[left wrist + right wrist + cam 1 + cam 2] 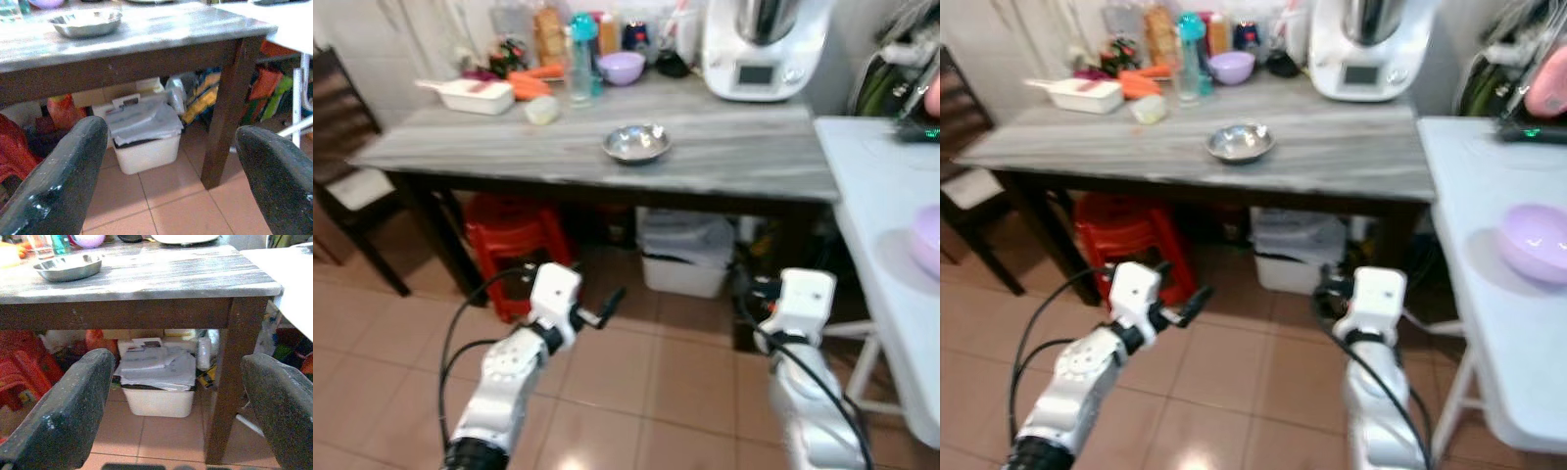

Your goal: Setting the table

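Left eye view: long grey wood-grain table [724,162] on dark legs; round, shiny steel bowl [636,143] near its front edge. Below, over terracotta tiles, left gripper [171,161] and right gripper [176,396], black fingers spread wide, empty.

both silver arms are raised in front of the body, forearms pointing forward, at about the same height. the left arm is bent at the elbow and angled a little inward, and its left pincer [607,305] has nothing between the fingers [58,181], which stand wide apart. the right pincer [176,406] is empty too, its two black fingers [63,406] are also spread wide.
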{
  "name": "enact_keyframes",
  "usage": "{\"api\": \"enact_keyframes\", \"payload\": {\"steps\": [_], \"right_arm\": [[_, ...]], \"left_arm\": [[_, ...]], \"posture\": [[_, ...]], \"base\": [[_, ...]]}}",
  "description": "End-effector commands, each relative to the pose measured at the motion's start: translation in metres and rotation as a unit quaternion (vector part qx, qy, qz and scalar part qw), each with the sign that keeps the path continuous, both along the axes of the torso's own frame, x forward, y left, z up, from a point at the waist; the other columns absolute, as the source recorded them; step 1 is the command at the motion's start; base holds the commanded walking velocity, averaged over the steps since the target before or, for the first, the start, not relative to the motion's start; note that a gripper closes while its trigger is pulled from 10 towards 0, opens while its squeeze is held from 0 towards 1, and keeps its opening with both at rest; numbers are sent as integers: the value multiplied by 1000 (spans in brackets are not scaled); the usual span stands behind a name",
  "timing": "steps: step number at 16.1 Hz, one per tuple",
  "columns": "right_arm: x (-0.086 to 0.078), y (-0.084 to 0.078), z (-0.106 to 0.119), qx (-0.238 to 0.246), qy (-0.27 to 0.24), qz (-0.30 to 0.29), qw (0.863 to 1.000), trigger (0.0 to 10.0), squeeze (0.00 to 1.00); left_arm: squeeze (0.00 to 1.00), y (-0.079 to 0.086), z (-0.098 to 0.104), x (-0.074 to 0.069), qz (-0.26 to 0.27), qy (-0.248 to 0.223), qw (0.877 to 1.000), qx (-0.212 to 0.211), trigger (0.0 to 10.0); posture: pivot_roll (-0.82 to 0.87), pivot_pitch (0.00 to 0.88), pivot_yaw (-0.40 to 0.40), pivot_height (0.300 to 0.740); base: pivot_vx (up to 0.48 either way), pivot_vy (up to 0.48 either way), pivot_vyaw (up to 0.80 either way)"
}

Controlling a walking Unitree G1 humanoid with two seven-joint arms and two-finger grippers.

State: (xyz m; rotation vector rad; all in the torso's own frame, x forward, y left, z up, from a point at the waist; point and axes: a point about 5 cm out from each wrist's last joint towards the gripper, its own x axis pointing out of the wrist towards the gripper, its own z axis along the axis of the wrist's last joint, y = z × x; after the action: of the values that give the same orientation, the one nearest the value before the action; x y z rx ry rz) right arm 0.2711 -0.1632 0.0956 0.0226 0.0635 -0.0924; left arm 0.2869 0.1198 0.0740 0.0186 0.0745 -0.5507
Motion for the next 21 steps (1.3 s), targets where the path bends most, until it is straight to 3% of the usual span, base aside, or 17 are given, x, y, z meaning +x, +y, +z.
{"api": "enact_keyframes", "payload": {"steps": [1, 9, 14, 21], "right_arm": [[0, -3, -1, 1, 4, -3, 1000, 10000, 0], [-1, -4, -2, 0, 7, 0, 1000, 10000, 0], [0, -4, 1, -8, -2, 6, 1000, 10000, 0], [0, -4, 7, -20, -20, 10, 1000, 10000, 0]], "left_arm": [[0, -2, 2, 1, -5, -2, 1000, -3, 10000], [0, -4, 2, 0, -8, 0, 1000, -5, 10000], [0, -7, 2, -1, -3, -2, 1000, -10, 10000], [0, -7, 3, 2, 20, 0, 999, -27, 10000]], "posture": [[-93, 0, 81, 740], [-94, 0, 77, 740], [-90, 0, 66, 740], [-96, 0, 65, 740]], "base": [[0, -379, -475], [0, -379, -478], [0, -336, 0], [0, 0, 170]]}}
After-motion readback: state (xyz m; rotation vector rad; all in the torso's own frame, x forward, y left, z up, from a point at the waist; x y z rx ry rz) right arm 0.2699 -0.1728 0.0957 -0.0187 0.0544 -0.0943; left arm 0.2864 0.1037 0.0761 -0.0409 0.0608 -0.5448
